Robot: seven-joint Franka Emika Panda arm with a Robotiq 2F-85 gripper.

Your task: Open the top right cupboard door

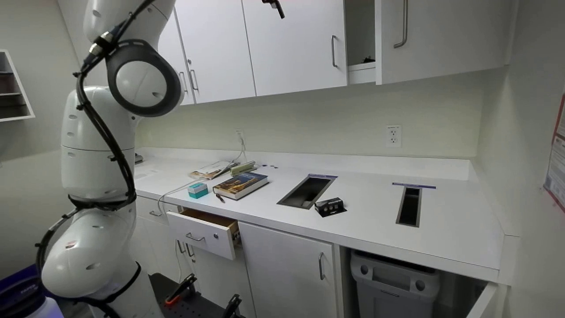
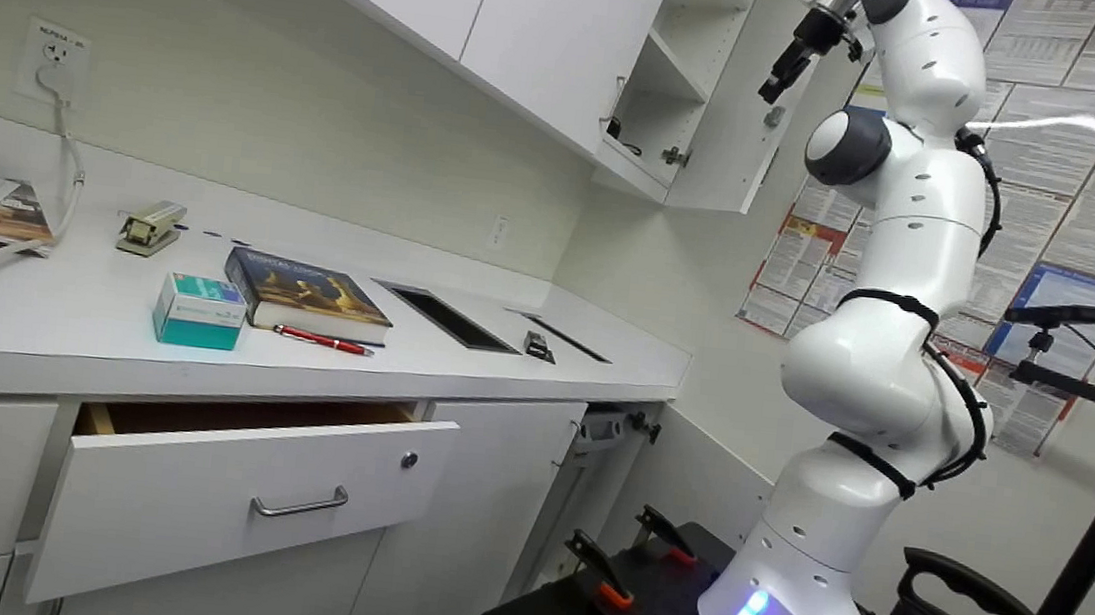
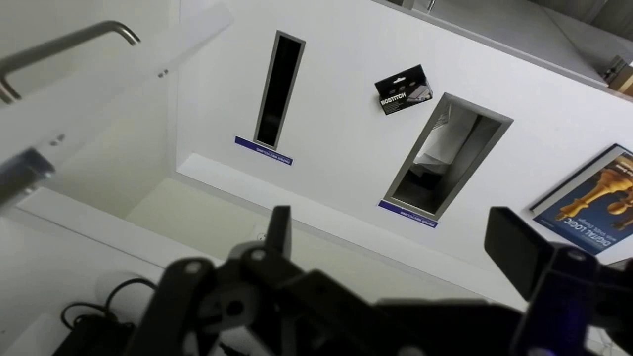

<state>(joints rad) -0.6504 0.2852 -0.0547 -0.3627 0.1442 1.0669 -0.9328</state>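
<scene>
Tool (image 3: 393, 237) up at cupboard height, angled downward, its two fingers wide apart. Nearby, the top right cupboard door (image 1: 450, 39) stands well open, swung out from its right side, with a silver bar handle (image 1: 404, 24) near its free left edge. The wrist view shows that door nearly edge-on at the left, apart from the fingers. Behind it the cupboard (image 2: 666, 118) shows its shelves, and a black item (image 3: 94, 336) with a looped cable lies on the bottom. Next along, the narrower upper door (image 1: 293, 48) sits closed.

Lower down runs the white bench (image 1: 459, 221), cut by a narrow slot (image 1: 409, 206) and a wider slot (image 1: 306, 192). A black Bostitch box (image 1: 331, 206) sits just beside the wider one. Farther along lie a Digital Logic book (image 2: 308, 290), a red pen (image 2: 323, 339) just beside it, and a teal-and-white box (image 2: 200, 312). Beneath them, a drawer (image 2: 237, 509) stands partway out.
</scene>
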